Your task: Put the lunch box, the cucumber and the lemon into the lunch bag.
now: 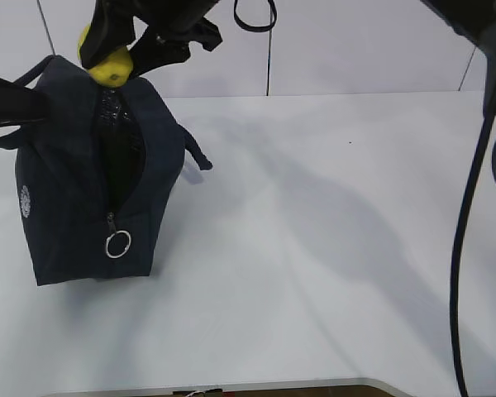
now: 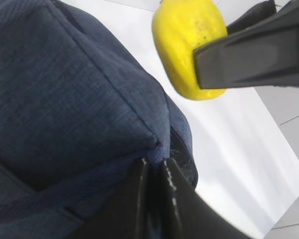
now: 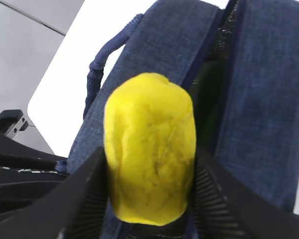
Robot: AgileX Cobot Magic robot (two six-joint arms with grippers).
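yellow lemon, clamped upright in the right gripper, hangs directly above the bag's open slit.

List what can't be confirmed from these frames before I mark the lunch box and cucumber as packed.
- Bag contents: the lunch bag shows only a dark slit in the exterior view; in the right wrist view the lemon blocks the opening.
- Lunch box, cucumber: seen in no view.
- Left gripper: shut at the bag's top edge; whether it pinches fabric is unclear.
- Right gripper: body cut off by the exterior frame's top.
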